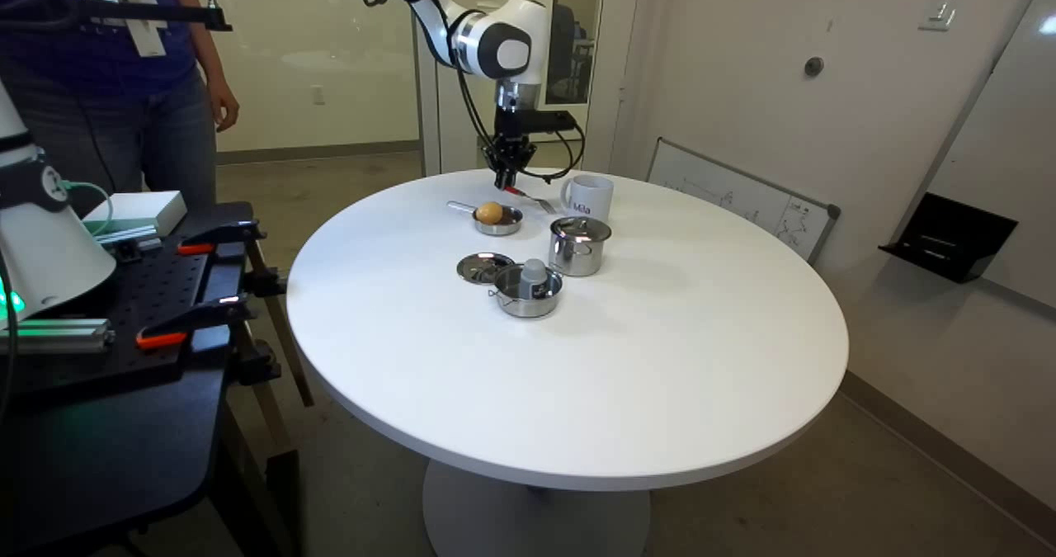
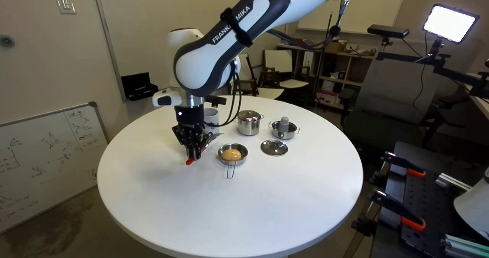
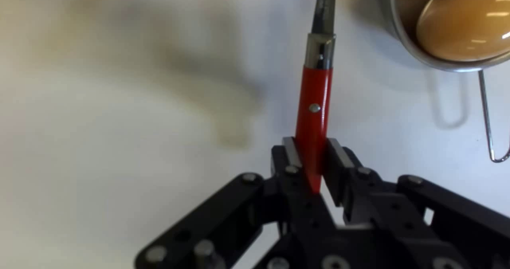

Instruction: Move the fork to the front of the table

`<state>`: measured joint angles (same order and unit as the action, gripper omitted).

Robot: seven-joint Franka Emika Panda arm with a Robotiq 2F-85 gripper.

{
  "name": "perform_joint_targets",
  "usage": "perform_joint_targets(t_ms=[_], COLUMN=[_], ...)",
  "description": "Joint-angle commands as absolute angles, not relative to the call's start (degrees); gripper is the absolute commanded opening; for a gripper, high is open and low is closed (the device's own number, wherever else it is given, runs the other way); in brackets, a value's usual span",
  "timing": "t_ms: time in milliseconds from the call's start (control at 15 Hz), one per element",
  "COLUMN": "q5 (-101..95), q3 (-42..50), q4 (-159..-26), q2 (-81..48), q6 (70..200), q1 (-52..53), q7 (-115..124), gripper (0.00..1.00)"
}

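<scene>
The fork has a red handle and a metal front part; in the wrist view its red handle (image 3: pixel 314 101) runs up from between the fingers, and its tines are cut off by the top edge. My gripper (image 3: pixel 310 151) is shut on the rear of the handle. In both exterior views the gripper (image 1: pixel 502 184) (image 2: pixel 193 156) points down low over the round white table (image 1: pixel 676 375) (image 2: pixel 244 212). The fork's metal part (image 1: pixel 542 204) points toward the white mug, and its red handle end (image 2: pixel 189 161) sticks out behind the fingers. I cannot tell whether the fork touches the table.
A small pan (image 2: pixel 220 155) holding a brown egg (image 2: pixel 231 154) stands close beside the fork. A white mug (image 1: pixel 591 197), a lidded metal pot (image 1: pixel 577 247), a loose lid (image 2: pixel 274 147) and an open pot (image 1: pixel 528 305) with a grey item stand nearby.
</scene>
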<state>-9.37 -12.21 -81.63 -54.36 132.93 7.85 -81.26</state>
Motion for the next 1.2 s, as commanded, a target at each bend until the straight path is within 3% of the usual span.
perform_joint_targets(t_ms=[0, 400, 1133], q5=[-12.2, -9.9, -10.8], q3=[-10.2, -9.1, -9.8], q4=[-83.6, -91.5, -120.5], q2=[-49.2, -41.2, -20.8], q6=[130.8, 132.7, 139.8], q1=[9.7, 9.8, 9.6], q7=[-78.9, -63.0, -27.2], gripper=[0.05, 0.05, 0.05])
